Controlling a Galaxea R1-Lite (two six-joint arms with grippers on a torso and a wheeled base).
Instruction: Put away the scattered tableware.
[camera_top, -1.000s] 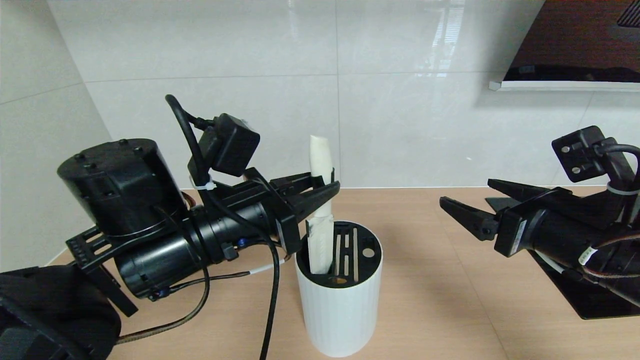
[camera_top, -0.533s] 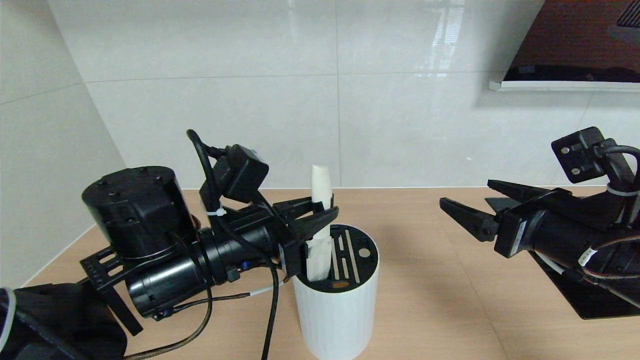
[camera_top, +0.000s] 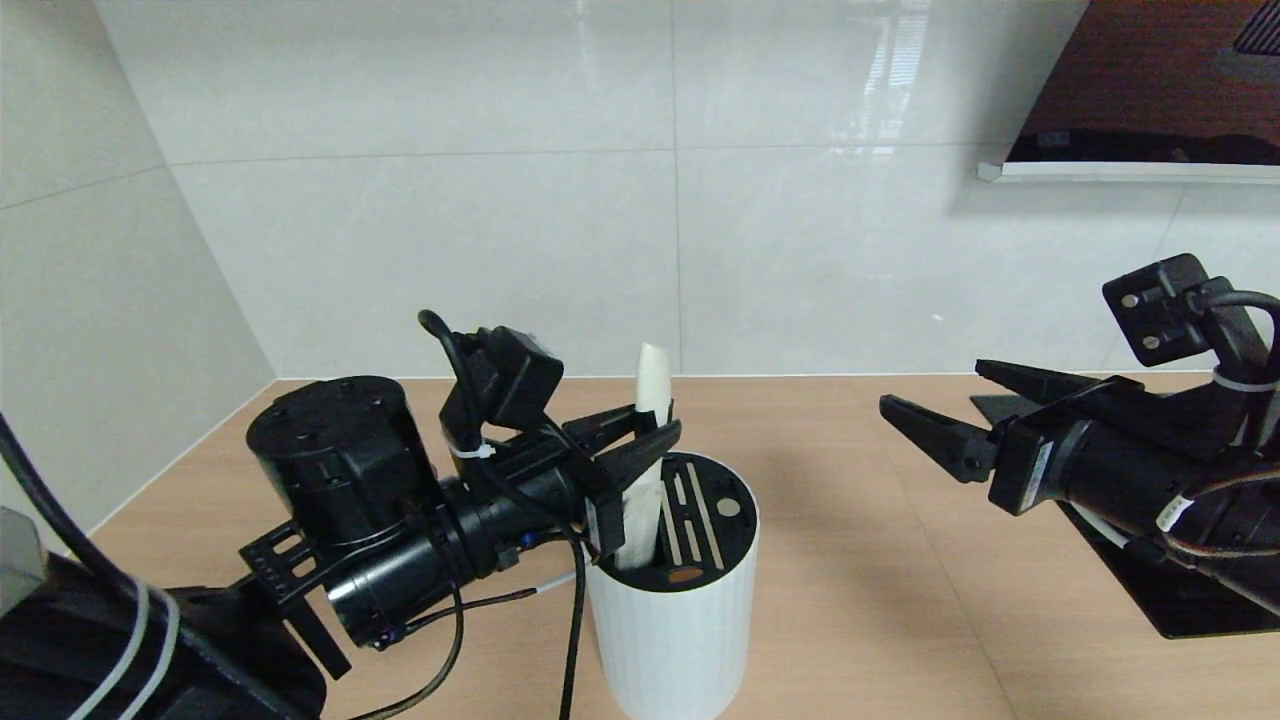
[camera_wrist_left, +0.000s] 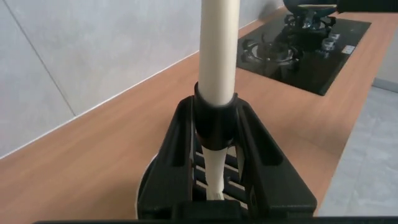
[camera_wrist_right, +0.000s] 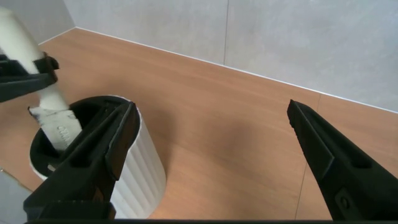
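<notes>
Gripped cream-handled knife (camera_top: 652, 375) in left pincer (camera_top: 655, 432), blade partway into white ribbed holder (camera_top: 680, 640) just below; awaited release.

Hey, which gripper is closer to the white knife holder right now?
Left. The left gripper sits just above the holder, shut on the knife standing in a slot. The right gripper hangs open off to the holder's right, well apart.

Black cylindrical arms (camera_top: 440, 550), looping black cables (camera_top: 572, 640), white zip ties (camera_top: 470, 452), tapered left hand (camera_top: 658, 420), right hand (camera_top: 930, 385)
</notes>
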